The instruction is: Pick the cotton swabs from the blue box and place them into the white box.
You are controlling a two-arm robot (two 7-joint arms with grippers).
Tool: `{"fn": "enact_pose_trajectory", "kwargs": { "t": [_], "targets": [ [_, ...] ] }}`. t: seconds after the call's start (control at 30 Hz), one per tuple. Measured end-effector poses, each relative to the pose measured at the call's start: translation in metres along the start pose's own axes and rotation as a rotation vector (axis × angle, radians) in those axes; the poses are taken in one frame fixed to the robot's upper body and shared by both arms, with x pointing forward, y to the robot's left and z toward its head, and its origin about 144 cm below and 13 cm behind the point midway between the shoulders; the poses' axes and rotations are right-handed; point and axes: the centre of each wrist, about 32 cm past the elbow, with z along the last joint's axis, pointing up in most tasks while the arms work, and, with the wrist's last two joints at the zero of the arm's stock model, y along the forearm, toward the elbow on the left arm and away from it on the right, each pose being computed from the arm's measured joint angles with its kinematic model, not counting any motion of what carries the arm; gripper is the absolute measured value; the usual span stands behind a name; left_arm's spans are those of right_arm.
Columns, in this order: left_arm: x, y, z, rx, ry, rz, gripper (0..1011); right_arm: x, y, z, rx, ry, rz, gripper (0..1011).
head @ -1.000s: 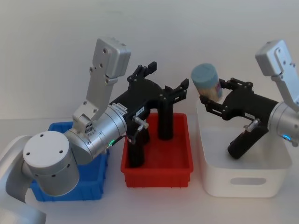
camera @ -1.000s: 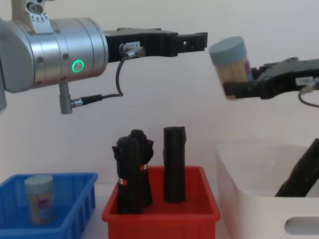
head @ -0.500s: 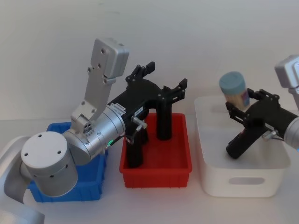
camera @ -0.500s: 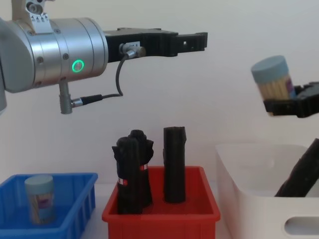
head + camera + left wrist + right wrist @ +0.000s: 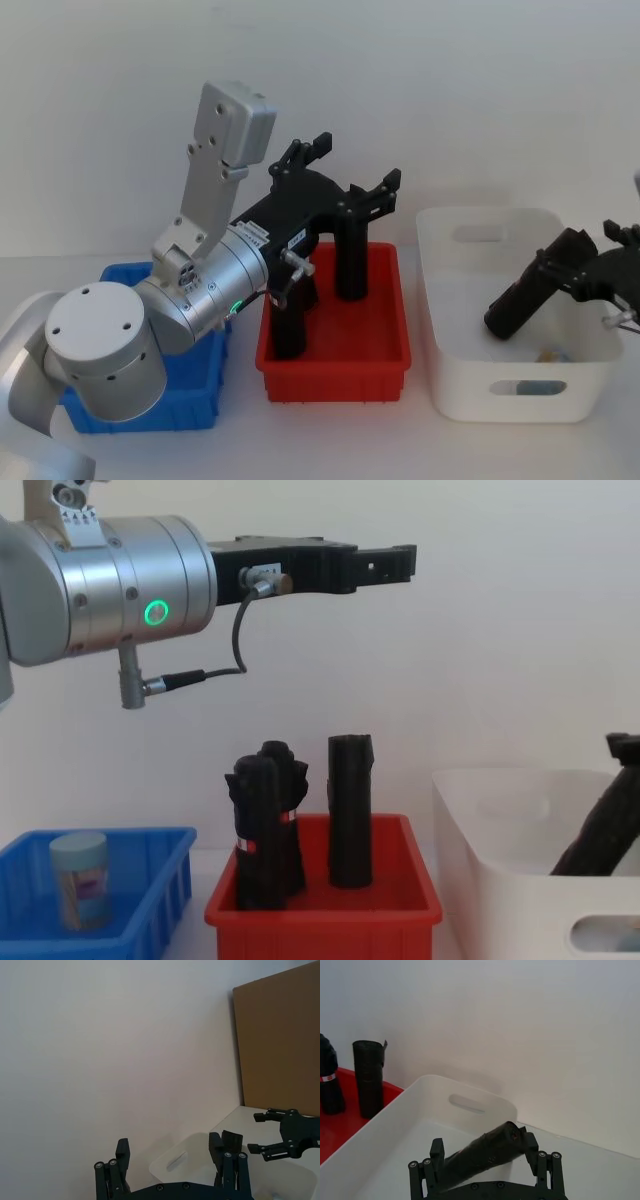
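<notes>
the left arm [image 5: 190,300] is the largest thing in the head view, a silver body rising over the blue box and red bin. its left end effector [image 5: 350,172] is held high above the red bin, fingers spread and empty; the chest view shows it level, pointing toward the robot's right, well above the black cylinders.

white box [image 5: 452,300]: on the surface at the robot's right, beside the red bin, oval handle cutout facing the camera. one black cylinder [image 5: 528,297] lies tilted inside it, leaning against the far right wall. a small pale blue-green shape shows through the handle cutout low in the box [image 5: 600,938], likely a swab tub on the floor of the box; too hidden to confirm.

right end effector [image 5: 490,1160]: at the right rim of the white box, fingers spread, nothing between them; the left wrist view also shows it opened wide above the box.

red bin [image 5: 335,355]: between the two boxes, holding upright black cylinders [image 5: 350,810], one pair with a red-white band.

blue box [image 5: 150,890]: at the robot's left, mostly hidden under the left arm in the head view. one tub of cotton swabs [image 5: 80,878] stands upright inside it, pale lid up, pink-purple label facing out, near the left wall.
</notes>
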Motion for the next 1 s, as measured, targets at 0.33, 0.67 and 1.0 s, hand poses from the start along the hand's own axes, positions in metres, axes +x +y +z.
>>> {"fn": "enact_pose_trajectory", "kwargs": {
  "t": [0.33, 0.67, 1.0],
  "targets": [
    [0.0, 0.0, 0.0, 0.0, 0.0, 0.0, 1004, 0.002, -0.009, -0.022, -0.072, 0.048, -0.132, 1002],
    [0.0, 0.0, 0.0, 0.0, 0.0, 0.0, 1004, 0.003, -0.013, -0.032, -0.107, 0.068, -0.189, 1002],
    [0.0, 0.0, 0.0, 0.0, 0.0, 0.0, 1004, 0.003, -0.015, -0.037, -0.123, 0.075, -0.215, 1002]
  ]
}}
